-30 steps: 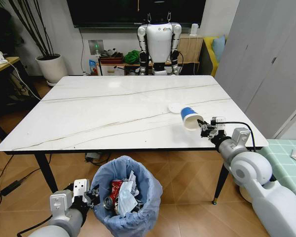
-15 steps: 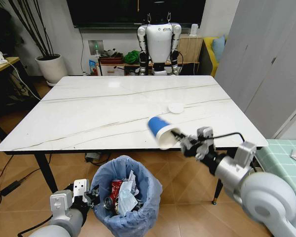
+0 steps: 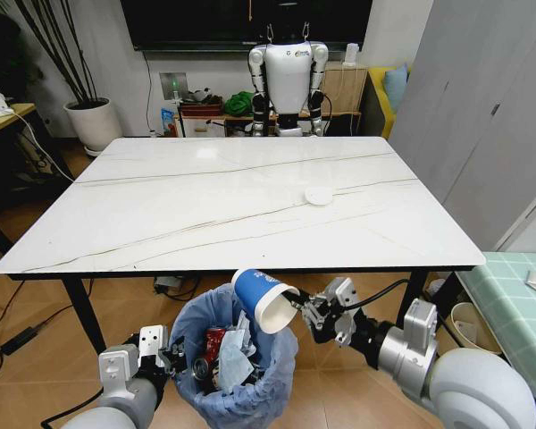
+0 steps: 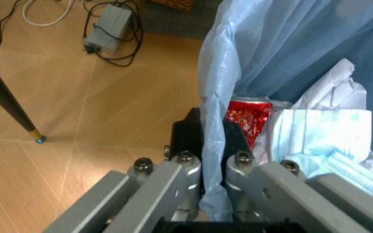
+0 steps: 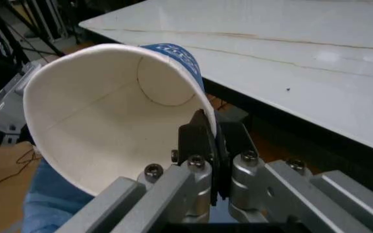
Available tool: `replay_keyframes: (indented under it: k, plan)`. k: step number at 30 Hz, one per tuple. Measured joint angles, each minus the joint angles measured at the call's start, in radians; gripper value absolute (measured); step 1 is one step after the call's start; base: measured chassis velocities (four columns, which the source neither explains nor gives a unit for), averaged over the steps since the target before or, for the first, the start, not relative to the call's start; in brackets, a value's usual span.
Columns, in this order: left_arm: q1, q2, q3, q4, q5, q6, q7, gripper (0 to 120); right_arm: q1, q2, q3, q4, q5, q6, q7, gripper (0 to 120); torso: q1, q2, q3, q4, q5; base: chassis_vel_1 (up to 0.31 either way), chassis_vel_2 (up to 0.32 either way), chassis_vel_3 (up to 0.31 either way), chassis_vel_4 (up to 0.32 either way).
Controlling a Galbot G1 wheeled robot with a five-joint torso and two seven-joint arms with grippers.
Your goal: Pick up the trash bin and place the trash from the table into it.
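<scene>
Right pincer (image 3: 297,302) pinching rim of blue-white paper cup (image 3: 262,299), held above trash bin (image 3: 250,393) below the surface's (image 3: 205,206) near edge. Left pincer (image 4: 203,145) clamped on the bin's liner rim. White round lid (image 3: 319,195) right of centre on surface.

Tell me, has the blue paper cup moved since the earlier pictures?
Yes. The paper cup, pinched by the right gripper, has left the table top, passed its near edge and now hangs above the trash bin.

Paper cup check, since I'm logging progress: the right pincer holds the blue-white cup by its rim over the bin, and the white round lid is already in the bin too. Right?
Not quite. The right pincer does hold the paper cup by its rim over the trash bin, but the head view shows the white round lid on the table.
</scene>
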Motion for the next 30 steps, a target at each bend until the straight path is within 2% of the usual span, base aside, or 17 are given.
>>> replay_keyframes:
  k: [12, 15, 17, 19, 20, 21, 24, 25, 28, 30]
  plan:
    - [-0.015, -0.005, 0.024, 0.009, 0.007, 0.0, -0.014, 0, 0.019, -0.003, -0.11, -0.023, -0.066, -0.003, 0.012, 0, 0.0, 0.0, 0.0, 0.0, 0.0, 0.0, 0.0, 0.0, 0.0]
    - [-0.018, -0.011, 0.037, 0.014, 0.018, 0.0, -0.014, 0, 0.039, -0.007, -0.148, -0.023, -0.064, -0.014, 0.047, 14, 0.0, 0.0, 0.0, 0.0, -0.0001, 0.0, 0.0, 0.0, 0.0]
    - [-0.019, -0.013, 0.042, 0.015, 0.021, 0.0, -0.014, 0, 0.045, -0.007, -0.159, -0.024, -0.065, -0.016, 0.053, 17, 0.0, 0.0, 0.0, 0.0, 0.0, 0.0, 0.0, 0.0, 0.0]
    - [-0.02, -0.015, 0.049, 0.016, 0.026, 0.0, -0.014, 0, 0.048, -0.008, -0.169, -0.03, -0.08, -0.014, 0.055, 27, 0.0, 0.0, 0.0, 0.0, 0.0, 0.0, 0.0, 0.0, 0.0]
    - [-0.02, -0.015, 0.05, 0.016, 0.027, 0.0, -0.014, 0, 0.047, -0.009, -0.17, -0.031, -0.086, -0.012, 0.055, 32, 0.0, 0.0, 0.0, 0.0, 0.0, 0.0, 0.0, 0.0, 0.0]
    - [-0.02, -0.015, 0.05, 0.016, 0.027, 0.0, -0.014, 0, 0.047, -0.009, -0.17, -0.031, -0.086, -0.012, 0.055, 32, 0.0, 0.0, 0.0, 0.0, 0.0, 0.0, 0.0, 0.0, 0.0]
    - [-0.02, -0.014, 0.048, 0.017, 0.027, 0.0, -0.013, 0, 0.045, -0.01, -0.166, -0.031, -0.09, -0.009, 0.057, 47, 0.0, 0.0, 0.0, 0.0, -0.0001, 0.0, 0.0, 0.0, 0.0]
    - [-0.02, -0.014, 0.048, 0.017, 0.027, 0.0, -0.013, 0, 0.045, -0.01, -0.166, -0.031, -0.09, -0.009, 0.057, 47, 0.0, 0.0, 0.0, 0.0, -0.0001, 0.0, 0.0, 0.0, 0.0]
    - [-0.018, -0.014, 0.045, 0.017, 0.027, 0.0, -0.011, 0, 0.058, -0.002, -0.134, -0.026, -0.064, -0.007, 0.069, 62, 0.0, 0.0, 0.0, -0.0001, 0.0, 0.0, 0.0, 0.0, 0.0]
    - [-0.016, -0.014, 0.044, 0.017, 0.027, 0.0, -0.011, 0, 0.069, 0.0, -0.119, -0.021, -0.041, -0.008, 0.078, 66, 0.0, 0.0, 0.0, -0.0001, 0.0, 0.0, 0.0, 0.0, 0.0]
